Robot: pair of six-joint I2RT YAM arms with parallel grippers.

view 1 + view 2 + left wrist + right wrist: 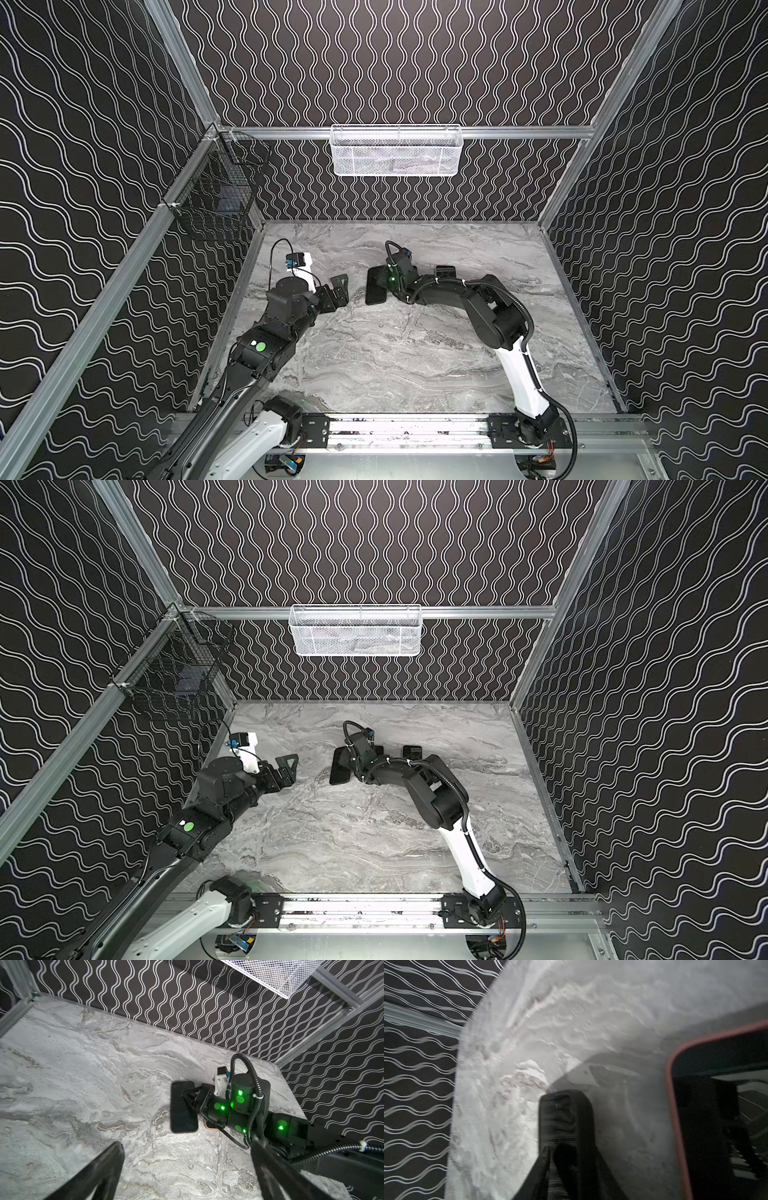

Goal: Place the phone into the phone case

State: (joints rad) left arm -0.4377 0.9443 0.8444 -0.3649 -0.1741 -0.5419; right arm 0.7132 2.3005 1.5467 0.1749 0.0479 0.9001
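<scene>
Left gripper [340, 291] is held wide open and empty at the left of the table [415, 353], well apart from the items. Right gripper [190, 1098] is hung over a black slab [182, 1121] laid flat at mid-back. Its jaws are parted a little, though whether they are opening cannot be told, as the right wrist view is blurred. A glossy pink-rimmed slab [706, 1059] is seen just beside the black slab, mostly hidden under the right wrist. Which is phone and which is case cannot be told. Another dark item [445, 271] is seen just behind the right arm.
</scene>
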